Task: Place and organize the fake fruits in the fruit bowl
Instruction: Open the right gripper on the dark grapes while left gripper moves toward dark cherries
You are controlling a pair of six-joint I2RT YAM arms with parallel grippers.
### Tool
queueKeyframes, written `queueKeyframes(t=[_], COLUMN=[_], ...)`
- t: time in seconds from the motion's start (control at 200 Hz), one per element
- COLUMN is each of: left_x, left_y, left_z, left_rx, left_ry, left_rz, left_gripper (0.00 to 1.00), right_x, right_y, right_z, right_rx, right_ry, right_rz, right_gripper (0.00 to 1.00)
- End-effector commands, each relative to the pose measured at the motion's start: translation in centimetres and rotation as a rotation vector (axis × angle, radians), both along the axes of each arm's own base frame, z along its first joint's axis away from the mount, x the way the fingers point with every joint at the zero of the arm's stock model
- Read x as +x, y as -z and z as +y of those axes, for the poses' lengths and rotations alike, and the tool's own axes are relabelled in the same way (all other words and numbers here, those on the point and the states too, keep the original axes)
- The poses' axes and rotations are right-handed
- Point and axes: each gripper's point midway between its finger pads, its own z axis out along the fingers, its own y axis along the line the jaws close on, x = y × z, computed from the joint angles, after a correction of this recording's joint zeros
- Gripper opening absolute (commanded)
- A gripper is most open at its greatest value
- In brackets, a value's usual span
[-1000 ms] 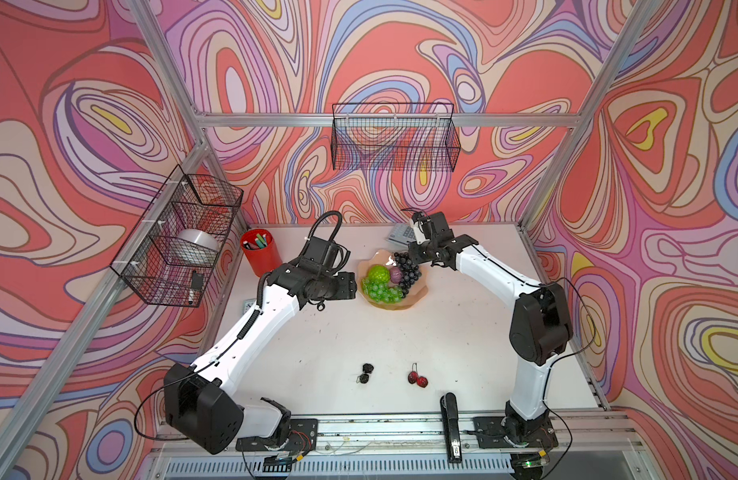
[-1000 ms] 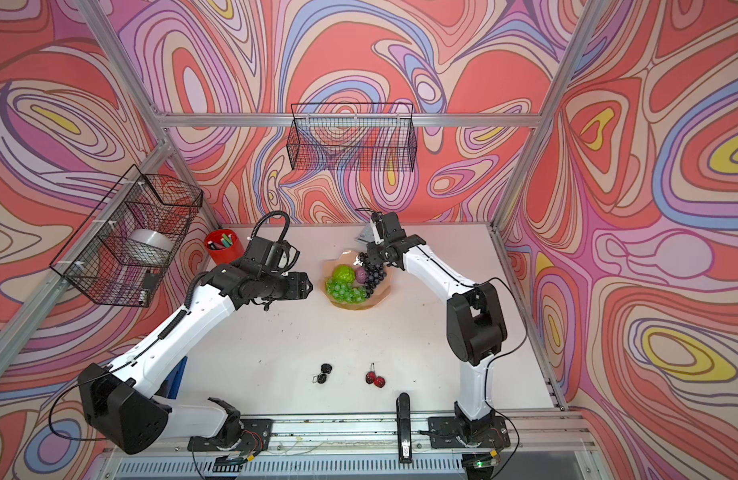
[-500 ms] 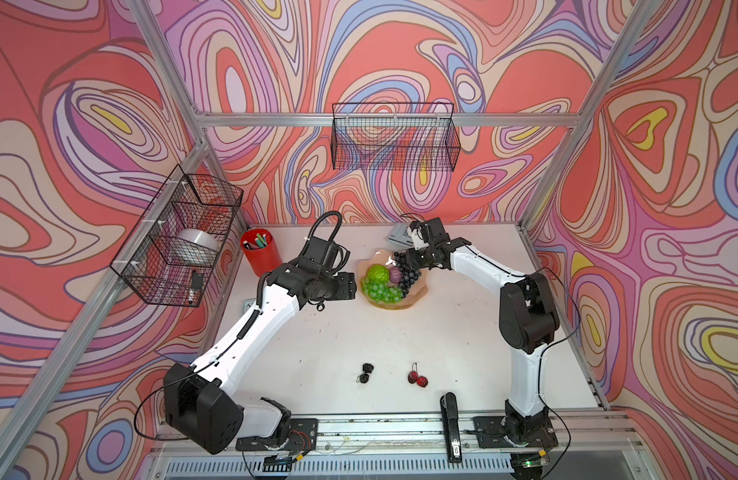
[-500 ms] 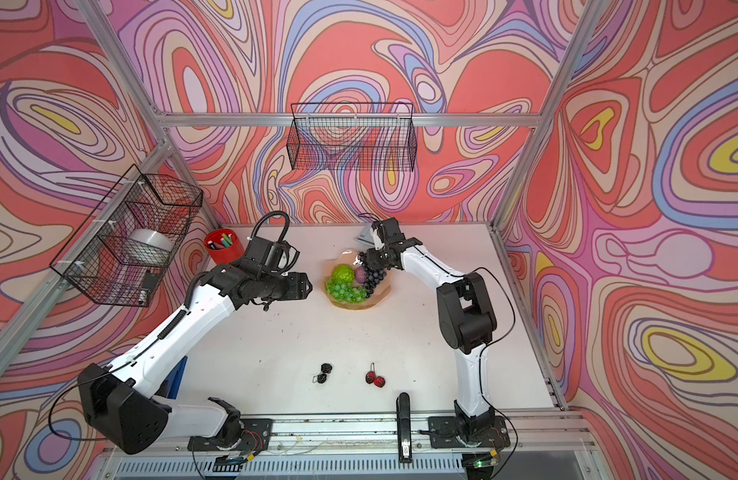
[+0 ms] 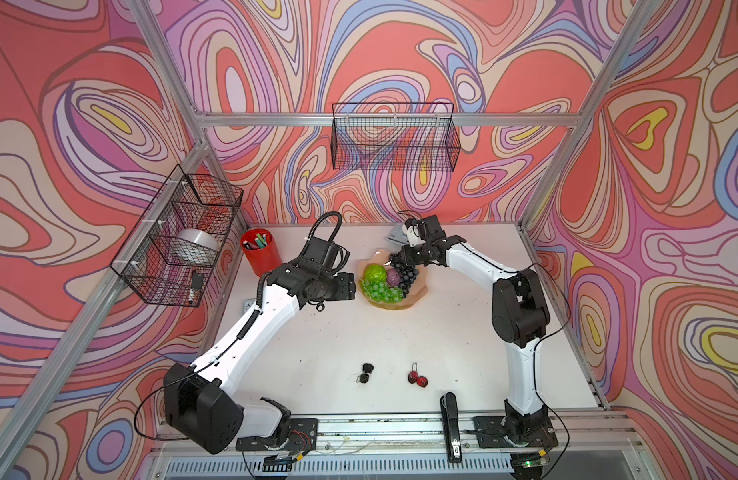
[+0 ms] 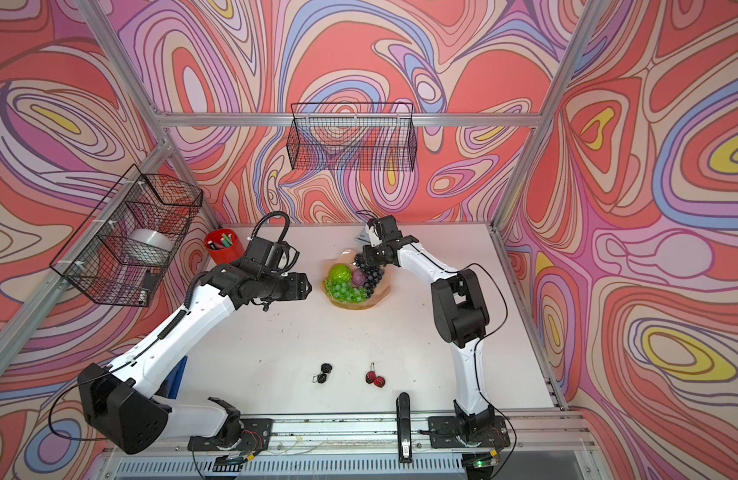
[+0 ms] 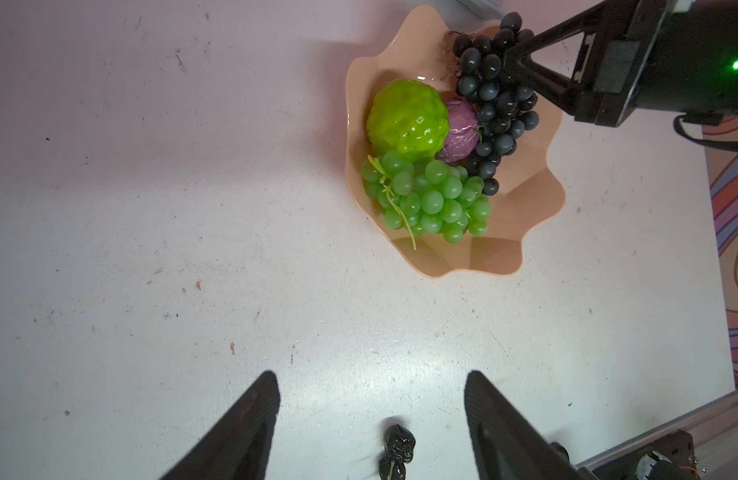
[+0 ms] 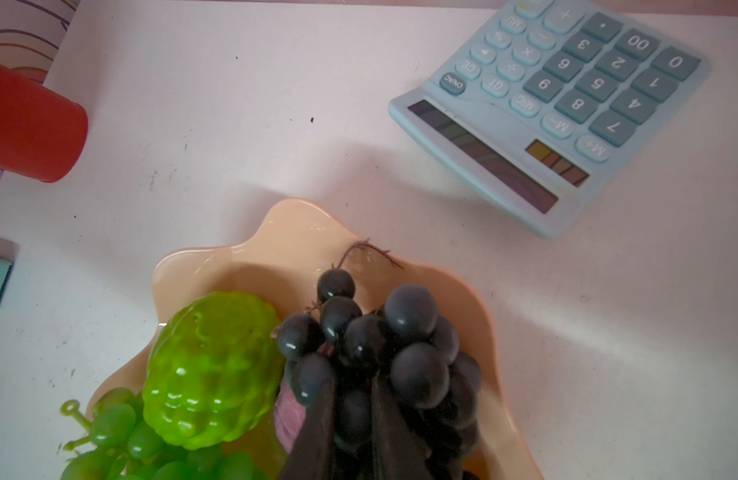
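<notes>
Right end effector (image 8: pixel 350 386) has its two dark fingers drawn close together and pinched on the dark purple grape bunch (image 8: pixel 408 332), several grapes bulging around and between them; that bunch lies at the far side of the fruit bowl (image 7: pixel 525 216), draped partly over its scalloped peach rim. Left end effector (image 7: pixel 369 378) stands wide open with nothing between its fingers, hanging above bare desk (image 5: pixel 400 340) just beside the bowl on its left in both top views. Inside the bowl the bumpy lime-green ball (image 7: pixel 406 120) touches the bumpy purple ball (image 7: pixel 458 129), which is wedged against the dark grapes, and the green grape bunch (image 7: pixel 429 199) lies along the near side against both balls. On the desk well apart from the bowl, toward the front rail, lie the black cherry pair (image 5: pixel 366 372) and, near it to the right, the red cherry pair (image 5: pixel 417 377). Behind the bowl sits a pale blue calculator (image 8: pixel 504 120) whose keys read "ON/AC", "CE", "GT", "MRC", "M-", "M+", "MU" and "00" beside the digits. A red pen cup (image 5: pixel 261 257) stands at the far left corner.
</notes>
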Motion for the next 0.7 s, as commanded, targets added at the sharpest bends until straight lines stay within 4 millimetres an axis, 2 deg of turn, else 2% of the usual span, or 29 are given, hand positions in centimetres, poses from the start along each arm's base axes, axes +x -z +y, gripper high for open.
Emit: queueKeyframes(t=[0.0,0.215,0.32,0.401,0.496,0.516,0.536,0.691], left_x=[-0.6,-2.6,-4.5,-6.4,-9.3,-10.0,-10.7,-15.4], left_y=[0.3,1.6,2.9,4.4,6.7,7.3,7.9,10.7], left_z=[0.4,-0.5,-1.0,-1.4,-2.1,-2.2,-2.4,-2.9], left_rx=[0.010,-0.018,-0.037,-0.031,-0.014,-0.006,0.000,0.059], left_ry=[-0.003,0.068,0.107,0.141,0.170,0.175,0.184,0.194], left_rz=[0.029,0.123,0.179,0.231,0.318,0.336,0.353,0.452], left_gripper=[0.74,0.73,0.71,0.70,0.70,0.69,0.70,0.74], right_x=[0.2,0.4,-0.6,-2.2,-4.8,-5.5,-6.2,-10.9], right_y=[-0.6,-6.5,-9.9,-11.1,-11.2,-10.5,-11.2,-8.7], right_z=[0.2,-0.7,-1.4,-1.9,-2.1,-2.1,-2.2,-2.5], right_rx=[0.002,-0.015,-0.005,0.000,0.004,0.002,0.011,0.007], right_ry=[-0.009,0.012,0.024,0.033,0.037,0.037,0.040,0.052], right_rz=[0.005,-0.097,-0.153,-0.165,-0.158,-0.146,-0.156,-0.094], right_gripper=[0.20,0.34,0.37,0.38,0.38,0.38,0.38,0.41])
